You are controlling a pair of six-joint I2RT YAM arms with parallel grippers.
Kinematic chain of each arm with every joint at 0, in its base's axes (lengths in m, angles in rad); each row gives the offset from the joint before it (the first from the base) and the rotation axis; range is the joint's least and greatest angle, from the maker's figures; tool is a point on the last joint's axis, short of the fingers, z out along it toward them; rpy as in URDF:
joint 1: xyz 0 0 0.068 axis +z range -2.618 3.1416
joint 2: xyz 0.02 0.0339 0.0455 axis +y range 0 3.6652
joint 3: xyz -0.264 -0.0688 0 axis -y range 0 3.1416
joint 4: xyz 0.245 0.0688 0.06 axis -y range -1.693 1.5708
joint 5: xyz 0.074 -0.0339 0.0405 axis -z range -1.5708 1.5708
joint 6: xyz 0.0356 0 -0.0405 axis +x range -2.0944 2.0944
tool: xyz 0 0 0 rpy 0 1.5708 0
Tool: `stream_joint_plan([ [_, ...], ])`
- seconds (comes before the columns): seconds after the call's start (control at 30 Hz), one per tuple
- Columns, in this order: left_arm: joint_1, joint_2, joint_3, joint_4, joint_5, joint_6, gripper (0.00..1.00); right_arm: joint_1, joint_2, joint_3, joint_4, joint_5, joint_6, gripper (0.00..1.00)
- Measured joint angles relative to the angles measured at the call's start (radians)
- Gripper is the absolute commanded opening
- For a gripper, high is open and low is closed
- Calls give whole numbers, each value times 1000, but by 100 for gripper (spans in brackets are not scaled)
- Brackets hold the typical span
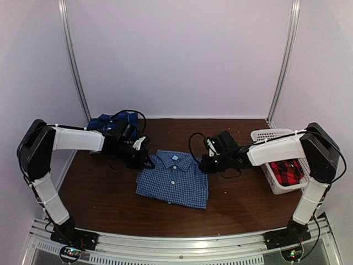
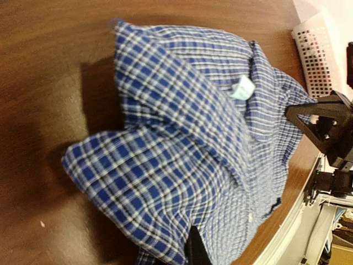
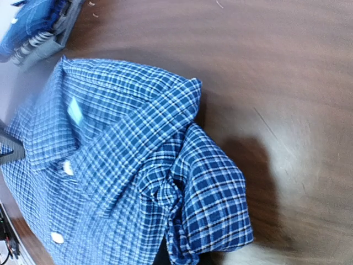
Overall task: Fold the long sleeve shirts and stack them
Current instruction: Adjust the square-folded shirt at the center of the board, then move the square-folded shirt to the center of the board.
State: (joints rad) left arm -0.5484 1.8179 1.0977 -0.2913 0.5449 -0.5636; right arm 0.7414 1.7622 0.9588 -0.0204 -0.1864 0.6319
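Note:
The blue-and-white check shirt (image 1: 174,179) lies folded at the table's middle, collar toward the back. My left gripper (image 1: 146,160) is at its left shoulder and shut on a raised fold of the cloth. In the left wrist view the shirt (image 2: 182,143) drapes over my jaws, and only one dark finger (image 2: 197,251) shows. My right gripper (image 1: 204,164) is at the right shoulder, shut on bunched cloth. In the right wrist view the shirt (image 3: 121,160) hides most of its fingers. The darker blue plaid shirt (image 1: 110,122) sits at the back left. The red-and-black plaid shirt (image 1: 287,171) lies in the basket.
A white slatted basket (image 1: 276,135) stands at the right edge of the table, also in the left wrist view (image 2: 314,49). Black cables trail behind both grippers. White walls close in the table at the back and sides.

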Motion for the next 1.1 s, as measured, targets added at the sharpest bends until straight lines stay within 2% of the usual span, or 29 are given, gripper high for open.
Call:
stream_joint_plan([
  [0.23,-82,-279,-92,22,-94,-119,0,26,0,121,-70,33,-77,0],
  [0.27,-95,-294,-115,39,-101,-138,14,26,0,122,-78,38,-85,0],
  [0.3,-104,-296,-130,44,-106,-149,31,24,1,121,-90,39,-90,4],
  [0.33,-112,-290,-150,52,-116,-166,42,20,4,121,-100,37,-99,10],
  [0.43,-110,-221,-179,55,-154,-182,53,-26,42,123,-105,30,-124,23],
  [0.47,-103,-182,-179,58,-161,-187,56,-50,65,130,-111,27,-135,30],
  [0.53,-89,-123,-179,60,-173,-185,58,-87,111,145,-124,26,-150,42],
  [0.63,-75,-96,-182,52,-198,-187,56,-123,126,146,-156,32,-164,49],
  [0.77,-70,-137,-175,44,-237,-183,43,-113,93,148,-183,53,-181,49],
  [0.87,-68,-168,-154,27,-260,-170,38,-95,58,150,-207,83,-186,49],
  [1.1,-65,-151,-14,-2,-280,-129,18,-27,18,201,-236,126,-192,50],
])
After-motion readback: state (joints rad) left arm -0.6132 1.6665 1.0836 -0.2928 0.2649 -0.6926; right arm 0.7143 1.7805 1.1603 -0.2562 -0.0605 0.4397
